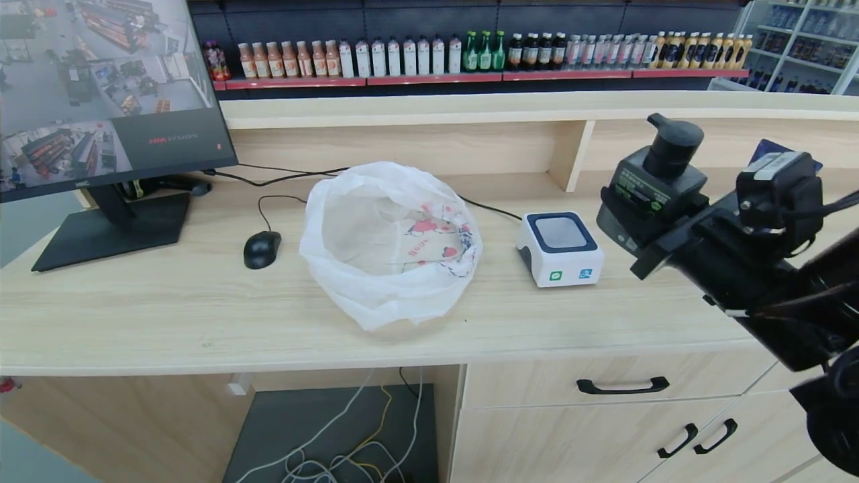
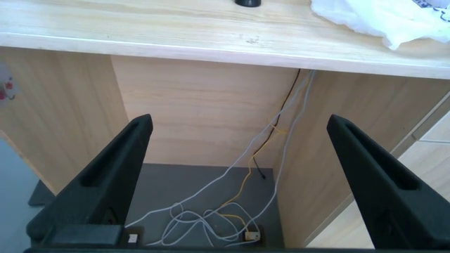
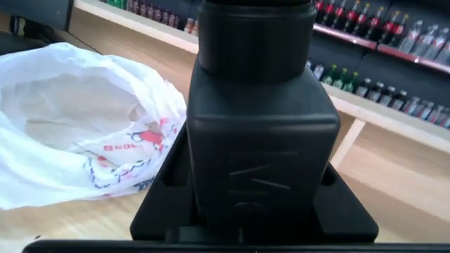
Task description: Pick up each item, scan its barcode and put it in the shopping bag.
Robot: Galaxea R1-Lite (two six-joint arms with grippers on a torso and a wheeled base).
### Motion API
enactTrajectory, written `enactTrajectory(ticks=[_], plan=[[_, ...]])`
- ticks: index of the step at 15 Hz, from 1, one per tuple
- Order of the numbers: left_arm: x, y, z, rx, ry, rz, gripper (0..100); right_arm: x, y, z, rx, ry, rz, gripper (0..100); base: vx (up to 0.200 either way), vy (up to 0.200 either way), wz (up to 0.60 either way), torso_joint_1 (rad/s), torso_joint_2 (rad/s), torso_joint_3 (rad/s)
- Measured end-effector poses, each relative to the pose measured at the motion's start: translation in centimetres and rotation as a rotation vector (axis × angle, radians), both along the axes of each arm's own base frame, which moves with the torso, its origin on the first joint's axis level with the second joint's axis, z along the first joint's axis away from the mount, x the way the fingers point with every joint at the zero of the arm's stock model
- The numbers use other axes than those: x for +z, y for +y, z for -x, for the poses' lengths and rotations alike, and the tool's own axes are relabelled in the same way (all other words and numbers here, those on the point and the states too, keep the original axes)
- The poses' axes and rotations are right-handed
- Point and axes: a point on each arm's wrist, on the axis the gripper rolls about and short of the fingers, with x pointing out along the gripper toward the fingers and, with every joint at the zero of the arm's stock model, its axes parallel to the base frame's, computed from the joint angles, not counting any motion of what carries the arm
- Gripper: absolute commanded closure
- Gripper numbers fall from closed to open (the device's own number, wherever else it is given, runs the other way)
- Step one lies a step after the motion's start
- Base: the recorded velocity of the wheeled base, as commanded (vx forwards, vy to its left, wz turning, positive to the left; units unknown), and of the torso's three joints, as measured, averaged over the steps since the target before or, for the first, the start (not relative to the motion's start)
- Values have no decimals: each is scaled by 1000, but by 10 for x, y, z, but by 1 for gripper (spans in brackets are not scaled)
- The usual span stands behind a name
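Black, wide-spread fingers of the left gripper (image 2: pixel 239 125) hang released below the front edge of the pale wooden counter (image 1: pixel 201 302), facing a tangle of white and yellow cables (image 2: pixel 232 204) in the recess underneath. At the counter's right side, the right gripper (image 1: pixel 654 228) is clenched around a black, square-shouldered plastic bottle with a round black cap (image 1: pixel 661 174), held upright; it seems to hang clear of the counter top, though the arm hides what lies beneath it. Just left of the bottle stands a small white box-shaped scanner with a dark window on top (image 1: pixel 560 248). Further left, at the counter's middle, sits the white, red-printed plastic shopping bag (image 1: pixel 389 241), mouth open. Near its left side lies a black computer mouse (image 1: pixel 262 248). Behind that stands a dark flat monitor (image 1: pixel 100 87), and beyond the counter runs a red-edged shelf of bottles (image 1: pixel 470 54).
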Motion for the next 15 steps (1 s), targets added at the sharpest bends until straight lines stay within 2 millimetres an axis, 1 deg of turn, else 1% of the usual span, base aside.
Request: enactTrajectory(ticks=[1, 4, 6, 7, 9, 11, 13, 15], plan=[[0, 0, 0, 0, 0, 0, 0, 8, 1, -14, -2, -64, 30, 100, 0, 0, 0, 0, 0, 0], [0, 0, 0, 1, 0, 0, 0, 23, 6, -54, 28, -230, 140, 100, 0, 0, 0, 0, 0, 0], [0, 0, 0, 1, 0, 0, 0, 30, 6, -80, 8, -305, 159, 100, 0, 0, 0, 0, 0, 0], [0, 0, 0, 1, 0, 0, 0, 30, 8, -92, -1, -336, 174, 100, 0, 0, 0, 0, 0, 0], [0, 0, 0, 0, 0, 0, 0, 18, 12, -110, 17, -383, 270, 100, 0, 0, 0, 0, 0, 0], [0, 0, 0, 1, 0, 0, 0, 4, 6, -120, 26, -374, 316, 100, 0, 0, 0, 0, 0, 0], [0, 0, 0, 1, 0, 0, 0, -6, 5, -124, 83, -361, 347, 100, 0, 0, 0, 0, 0, 0], [0, 0, 0, 0, 0, 0, 0, -12, 4, -126, 133, -365, 376, 100, 0, 0, 0, 0, 0, 0]])
